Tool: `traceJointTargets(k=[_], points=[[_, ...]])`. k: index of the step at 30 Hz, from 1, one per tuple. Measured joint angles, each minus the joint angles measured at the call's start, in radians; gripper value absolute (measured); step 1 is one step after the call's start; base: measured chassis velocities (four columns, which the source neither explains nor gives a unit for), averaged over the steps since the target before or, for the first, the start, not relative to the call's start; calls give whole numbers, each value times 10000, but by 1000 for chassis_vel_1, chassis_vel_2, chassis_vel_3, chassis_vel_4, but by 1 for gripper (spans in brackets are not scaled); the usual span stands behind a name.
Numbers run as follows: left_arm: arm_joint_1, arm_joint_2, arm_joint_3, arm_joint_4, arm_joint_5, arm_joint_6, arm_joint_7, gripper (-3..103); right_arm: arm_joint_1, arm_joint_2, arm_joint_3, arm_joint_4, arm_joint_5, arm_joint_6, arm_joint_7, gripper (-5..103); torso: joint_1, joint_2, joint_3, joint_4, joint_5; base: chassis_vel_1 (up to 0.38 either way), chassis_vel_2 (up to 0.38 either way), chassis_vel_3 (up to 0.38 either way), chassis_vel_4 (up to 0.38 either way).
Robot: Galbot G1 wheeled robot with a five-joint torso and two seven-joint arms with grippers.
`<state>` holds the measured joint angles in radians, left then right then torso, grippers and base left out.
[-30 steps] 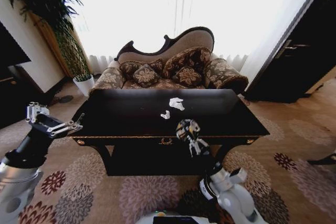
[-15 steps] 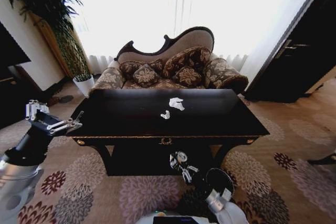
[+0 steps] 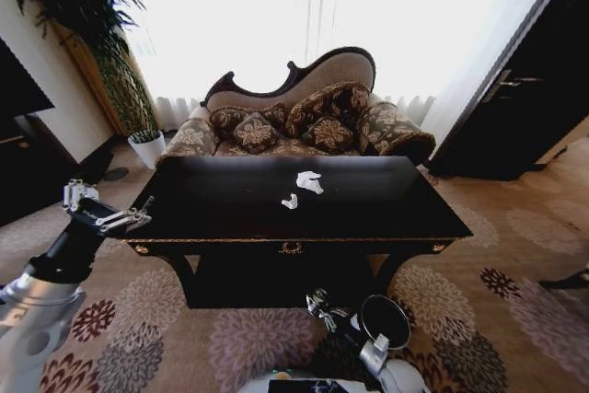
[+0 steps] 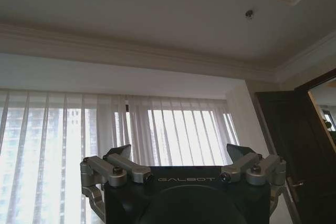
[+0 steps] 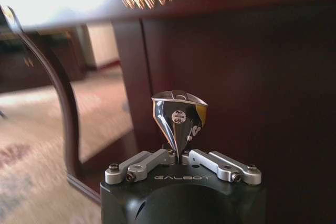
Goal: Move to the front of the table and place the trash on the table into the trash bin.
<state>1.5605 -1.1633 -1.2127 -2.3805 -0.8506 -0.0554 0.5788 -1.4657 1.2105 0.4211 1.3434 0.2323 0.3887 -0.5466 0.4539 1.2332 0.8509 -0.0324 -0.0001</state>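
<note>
1. Sunlit curtains glow behind the sofa (image 3: 304, 117); out front, the table (image 3: 230, 213) carries two paper scraps (image 3: 309, 181) mid-top.
2. The right gripper (image 3: 324, 306), up at the table edge a second ago, is now down by the trash bin (image 3: 386, 321), pinched tight on a crushed can (image 5: 179, 116). To my eye, the drop is close.
3. The left gripper (image 3: 103, 215) hovers by the table's left end, spread wide, empty.
4. The bin's body is cut off.

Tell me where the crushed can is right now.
The crushed can is clamped in the right gripper, low in front of the table, beside the trash bin.
</note>
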Motion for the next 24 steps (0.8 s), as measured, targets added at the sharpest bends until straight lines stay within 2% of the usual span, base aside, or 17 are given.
traceJointTargets(k=[4, 8, 10, 18, 24], points=[[-31, -58, 209, 52, 215, 8, 1, 100, 149, -21, 150, -592, -454, -110, 518, 0, 0, 0, 0, -1, 0, 0, 0, 0, 0], [24, -243, 426, 83, 477, -16, 4, 100, 447, 143, 161, -988, -875, -643, 1487, 0, 0, 0, 0, -2, -1, 0, 0, 0, 0], [50, -263, 429, 60, 483, -21, 6, 100, 533, 187, 149, -1050, -944, -769, 1655, 0, 0, 0, 0, -1, 0, 0, 0, 0, 0], [195, -169, -189, -136, 103, -39, 24, 100, 1160, 454, -17, -1458, -1571, -2035, 3600, 0, 0, 0, 0, 0, -2, 0, 0, 0, 0], [234, 49, -508, 28, -63, -36, 17, 100, 1492, 461, -62, -1972, -1776, -2207, 4323, 0, 0, 0, 0, 0, 0, 0, 0, 0, 0]])
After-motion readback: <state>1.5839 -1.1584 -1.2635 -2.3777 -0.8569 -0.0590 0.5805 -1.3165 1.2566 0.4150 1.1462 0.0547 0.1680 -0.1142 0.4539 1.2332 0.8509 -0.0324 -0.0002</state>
